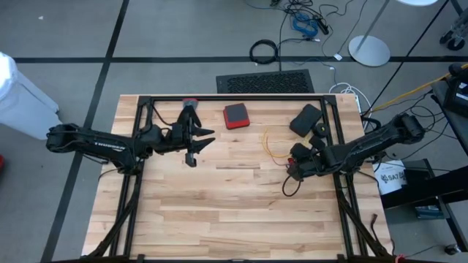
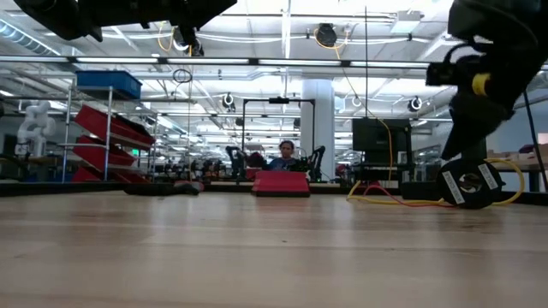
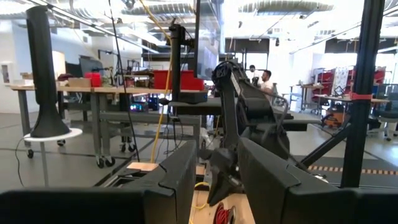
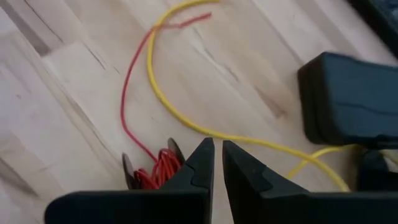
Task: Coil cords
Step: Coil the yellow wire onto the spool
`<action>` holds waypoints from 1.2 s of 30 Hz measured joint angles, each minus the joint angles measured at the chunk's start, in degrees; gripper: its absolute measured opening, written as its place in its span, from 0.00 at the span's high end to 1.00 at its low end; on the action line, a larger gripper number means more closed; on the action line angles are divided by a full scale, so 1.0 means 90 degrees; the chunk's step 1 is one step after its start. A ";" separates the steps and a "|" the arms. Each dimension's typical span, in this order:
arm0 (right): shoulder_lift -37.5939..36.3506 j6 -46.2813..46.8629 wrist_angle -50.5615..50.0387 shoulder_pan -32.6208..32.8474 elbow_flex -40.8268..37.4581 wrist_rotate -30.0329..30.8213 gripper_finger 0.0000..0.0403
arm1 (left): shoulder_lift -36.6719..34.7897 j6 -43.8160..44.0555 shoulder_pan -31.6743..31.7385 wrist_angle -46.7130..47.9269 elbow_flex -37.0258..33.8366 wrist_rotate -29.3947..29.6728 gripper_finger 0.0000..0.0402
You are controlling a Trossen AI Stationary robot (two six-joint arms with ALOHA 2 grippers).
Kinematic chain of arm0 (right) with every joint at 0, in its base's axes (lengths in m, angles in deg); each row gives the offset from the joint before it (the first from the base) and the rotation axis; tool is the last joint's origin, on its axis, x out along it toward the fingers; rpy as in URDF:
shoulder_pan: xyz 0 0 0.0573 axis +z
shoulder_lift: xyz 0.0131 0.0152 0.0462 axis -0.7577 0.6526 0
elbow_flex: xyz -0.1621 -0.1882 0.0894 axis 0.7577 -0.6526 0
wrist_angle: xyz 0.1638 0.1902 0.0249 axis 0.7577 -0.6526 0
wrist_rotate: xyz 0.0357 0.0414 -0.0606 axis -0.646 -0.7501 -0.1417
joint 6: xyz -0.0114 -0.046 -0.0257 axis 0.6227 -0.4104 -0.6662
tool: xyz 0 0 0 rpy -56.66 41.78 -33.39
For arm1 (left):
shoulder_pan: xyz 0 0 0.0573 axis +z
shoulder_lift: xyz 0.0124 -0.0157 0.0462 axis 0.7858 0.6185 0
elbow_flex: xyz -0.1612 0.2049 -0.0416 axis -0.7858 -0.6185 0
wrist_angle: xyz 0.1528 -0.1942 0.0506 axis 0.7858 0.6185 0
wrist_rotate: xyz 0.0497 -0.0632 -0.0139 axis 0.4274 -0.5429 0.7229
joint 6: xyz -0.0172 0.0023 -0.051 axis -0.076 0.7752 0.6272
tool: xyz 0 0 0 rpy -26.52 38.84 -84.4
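- The yellow cord (image 4: 186,121) lies loose on the wooden table (image 1: 219,212), curving just ahead of the right gripper (image 4: 217,163) and passing in front of its fingertips without being between them.
- A thin red cord (image 4: 127,93) runs beside the yellow one and ends in a small red coil (image 4: 158,171), which sits right at the near fingertip, touching or nearly so; which, cannot be told.
- The right gripper's jaws stand almost together, with only a thin slit between them, and nothing is held in that slit.
- The left gripper (image 1: 196,146) hangs above the table's far left part, well apart from the cords; its jaws stand part open around nothing.
- The high view shows a black cord loop (image 1: 291,186) on the table near the right gripper, a red box (image 1: 235,115) and a black case (image 1: 305,119).
- The low view shows the yellow cord looping behind the right arm, and a person far off in the room.
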 joint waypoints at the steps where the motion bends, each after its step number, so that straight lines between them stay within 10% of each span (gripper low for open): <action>1: 0.0010 -0.0008 0.0074 0.0000 -0.0071 -0.0056 0.94 | 0.0000 0.0000 0.0000 0.0002 0.0000 0.0000 0.68; 23: -0.0255 0.0153 0.0277 0.0000 -0.0102 0.0576 0.94 | 0.0000 -0.0002 0.0000 0.0000 -0.0002 -0.0002 0.68; 36: -0.0354 0.0699 0.0104 -0.1281 -0.0100 0.1115 0.94 | 0.0000 -0.0002 -0.0001 0.0000 -0.0002 -0.0002 0.68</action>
